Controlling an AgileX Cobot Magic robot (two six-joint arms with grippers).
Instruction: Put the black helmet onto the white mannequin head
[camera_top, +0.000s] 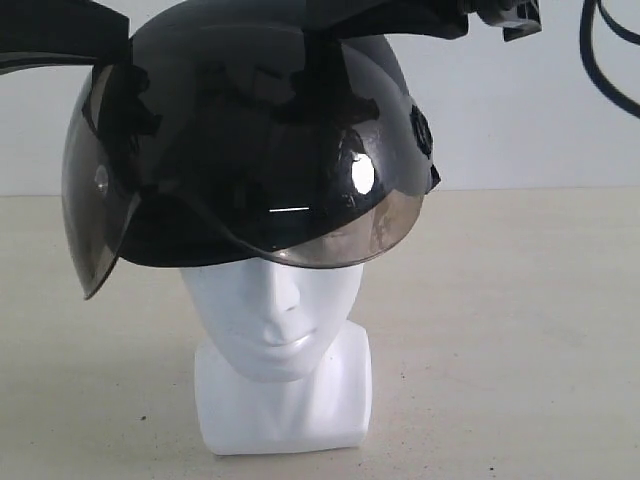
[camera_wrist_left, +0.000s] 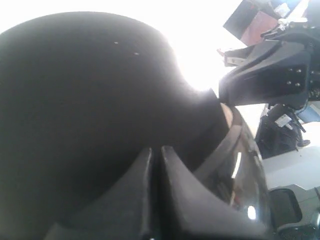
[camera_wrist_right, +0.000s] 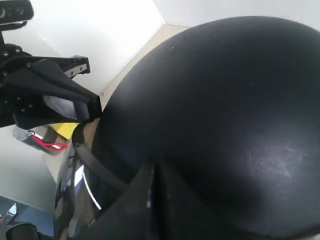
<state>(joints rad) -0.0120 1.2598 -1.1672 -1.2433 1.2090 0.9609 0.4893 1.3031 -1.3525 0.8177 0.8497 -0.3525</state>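
Observation:
The black helmet (camera_top: 250, 110) sits over the top of the white mannequin head (camera_top: 280, 320), covering it down to the eyes. Its smoky visor (camera_top: 340, 235) hangs in front of the brow and juts out at one side. The head stands upright on its blocky base, with nose and lips showing. My left gripper (camera_wrist_left: 156, 148) is shut, its tips resting against the matte shell (camera_wrist_left: 85, 100). On the opposite side of the shell (camera_wrist_right: 225, 100), my right gripper (camera_wrist_right: 154, 162) is shut too. Nothing shows between either pair of fingers.
The head stands on a pale beige table (camera_top: 520, 330) in front of a white wall. A black cable (camera_top: 600, 50) hangs at the upper right. Both arms reach in from either side of the helmet.

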